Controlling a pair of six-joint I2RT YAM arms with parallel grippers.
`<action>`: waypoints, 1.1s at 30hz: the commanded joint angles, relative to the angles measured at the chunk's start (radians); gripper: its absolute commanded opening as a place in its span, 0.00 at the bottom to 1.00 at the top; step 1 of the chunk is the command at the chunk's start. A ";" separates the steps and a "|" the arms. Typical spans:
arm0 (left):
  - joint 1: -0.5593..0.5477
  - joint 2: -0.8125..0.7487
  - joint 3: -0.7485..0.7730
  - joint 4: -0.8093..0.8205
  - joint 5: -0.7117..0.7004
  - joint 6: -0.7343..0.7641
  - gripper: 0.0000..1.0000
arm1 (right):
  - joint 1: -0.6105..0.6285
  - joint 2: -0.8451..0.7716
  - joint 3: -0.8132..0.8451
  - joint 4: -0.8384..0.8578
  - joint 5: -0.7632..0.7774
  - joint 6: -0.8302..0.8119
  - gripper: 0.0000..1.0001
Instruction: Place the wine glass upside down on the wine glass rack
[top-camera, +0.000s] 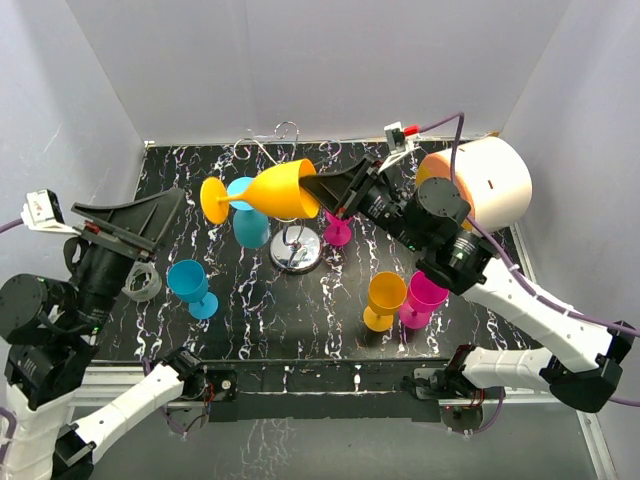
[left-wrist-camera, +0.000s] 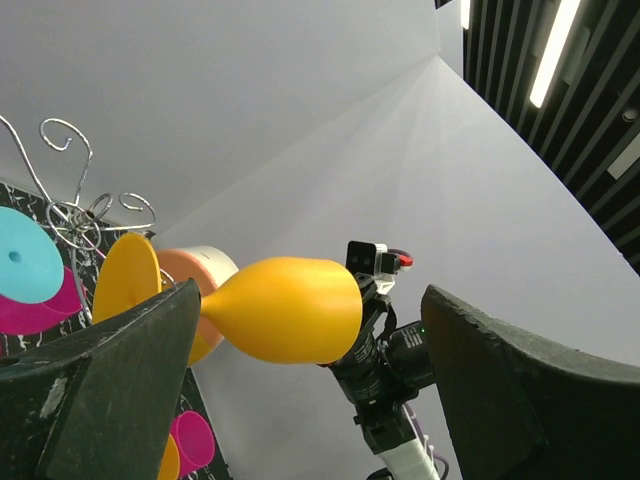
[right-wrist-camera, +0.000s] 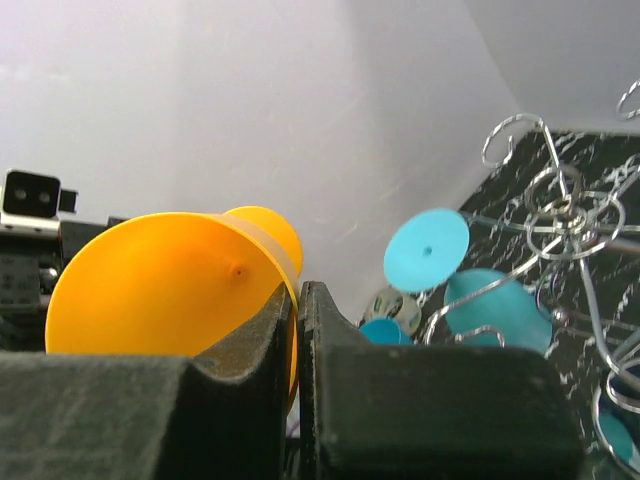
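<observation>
A yellow wine glass (top-camera: 275, 190) lies on its side in the air, its foot (top-camera: 213, 199) pointing left, just above and left of the wine glass rack (top-camera: 296, 250). My right gripper (top-camera: 325, 190) is shut on the glass rim; in the right wrist view the fingers (right-wrist-camera: 255, 350) pinch the rim of the glass (right-wrist-camera: 160, 290). The rack's wire scrolls (right-wrist-camera: 570, 200) stand to the right there. My left gripper (top-camera: 160, 225) is open and empty at the left. Its wrist view shows the yellow glass (left-wrist-camera: 290, 310) beyond its fingers (left-wrist-camera: 100, 390).
A teal glass (top-camera: 250, 222) hangs upside down on the rack and a magenta one (top-camera: 338, 230) is by its right side. A blue glass (top-camera: 190, 285), an orange glass (top-camera: 385, 298), a magenta glass (top-camera: 425, 298) and a tape roll (top-camera: 143, 283) stand on the table. A white-and-orange cylinder (top-camera: 480, 180) is back right.
</observation>
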 joint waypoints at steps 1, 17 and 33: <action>0.001 0.035 -0.028 0.111 0.011 -0.018 0.90 | 0.003 0.016 -0.013 0.289 0.092 -0.015 0.00; 0.001 0.107 -0.054 0.238 -0.088 -0.190 0.91 | 0.006 0.238 0.015 0.688 0.147 0.084 0.00; 0.001 0.191 -0.075 0.288 -0.303 -0.240 0.72 | 0.021 0.286 0.051 0.723 0.087 0.094 0.00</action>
